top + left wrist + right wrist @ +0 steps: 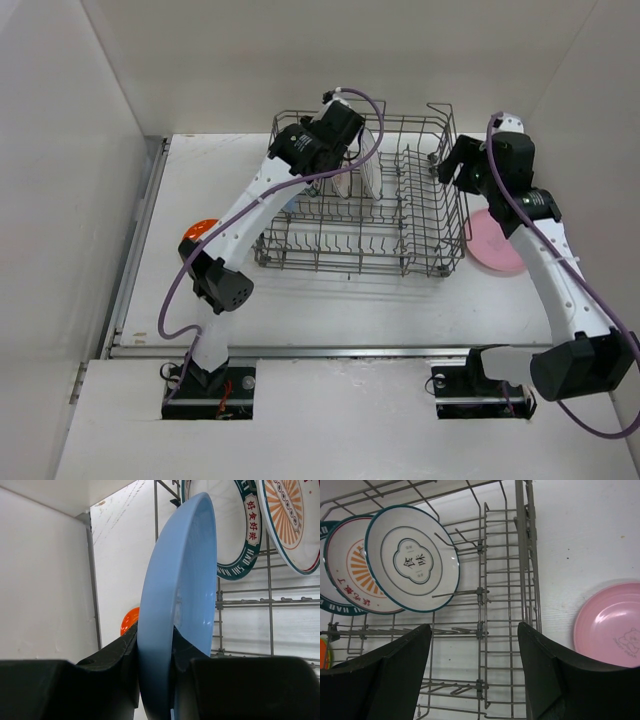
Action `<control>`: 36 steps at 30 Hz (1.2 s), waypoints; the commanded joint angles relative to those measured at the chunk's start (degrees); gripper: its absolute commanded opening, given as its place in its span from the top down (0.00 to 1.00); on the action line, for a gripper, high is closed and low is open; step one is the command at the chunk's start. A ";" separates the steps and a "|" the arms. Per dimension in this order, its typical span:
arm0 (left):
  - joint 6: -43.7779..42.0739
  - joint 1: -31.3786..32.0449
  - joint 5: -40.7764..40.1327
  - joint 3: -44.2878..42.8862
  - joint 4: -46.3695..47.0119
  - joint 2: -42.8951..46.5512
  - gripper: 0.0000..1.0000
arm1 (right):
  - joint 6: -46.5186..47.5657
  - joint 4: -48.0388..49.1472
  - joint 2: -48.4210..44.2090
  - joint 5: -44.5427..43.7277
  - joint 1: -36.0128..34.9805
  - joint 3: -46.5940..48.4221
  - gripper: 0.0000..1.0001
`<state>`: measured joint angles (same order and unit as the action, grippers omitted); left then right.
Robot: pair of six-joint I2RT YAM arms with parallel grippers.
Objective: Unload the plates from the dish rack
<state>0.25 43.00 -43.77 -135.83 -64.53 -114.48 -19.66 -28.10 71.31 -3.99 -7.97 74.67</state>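
The grey wire dish rack stands mid-table. My left gripper is over its back left part, shut on the rim of a light blue plate, which stands on edge between the fingers. Three white patterned plates stand upright in the rack beside it; the right wrist view shows a teal-rimmed one, an orange-sunburst one and one with a dark teal lettered band. My right gripper is open and empty above the rack's narrower right section.
A pink plate lies flat on the table right of the rack, and also shows in the right wrist view. An orange plate lies left of the rack. White walls close in the table on the left, back and right.
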 commanded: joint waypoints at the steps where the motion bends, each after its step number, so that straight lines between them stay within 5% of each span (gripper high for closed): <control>1: 0.72 -0.11 -0.70 -1.37 0.72 3.56 1.00 | 1.47 -0.20 0.67 3.89 -0.90 4.86 0.24; 18: 0.53 -2.82 5.69 -1.98 3.89 9.62 1.00 | 4.28 4.10 4.01 17.25 -8.03 7.42 0.24; 22: 6.24 -10.01 23.07 -1.98 3.89 11.90 1.00 | 4.28 8.14 5.15 23.66 -9.87 7.42 0.24; 29: 9.85 -23.47 74.69 3.81 5.55 11.29 1.00 | -1.15 17.54 9.28 31.40 -10.40 6.71 0.23; 33: 12.14 -27.62 91.09 6.81 9.33 10.76 1.00 | -4.93 21.32 13.32 35.97 -10.92 6.71 0.23; 36: 12.14 -28.23 96.22 8.12 10.22 10.24 1.00 | -7.14 23.70 16.05 36.51 -11.46 6.71 0.23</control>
<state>10.55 15.07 35.33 -127.96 -58.76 -105.49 -23.18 -11.05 85.97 28.77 -18.39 79.46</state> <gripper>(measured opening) 0.174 0.766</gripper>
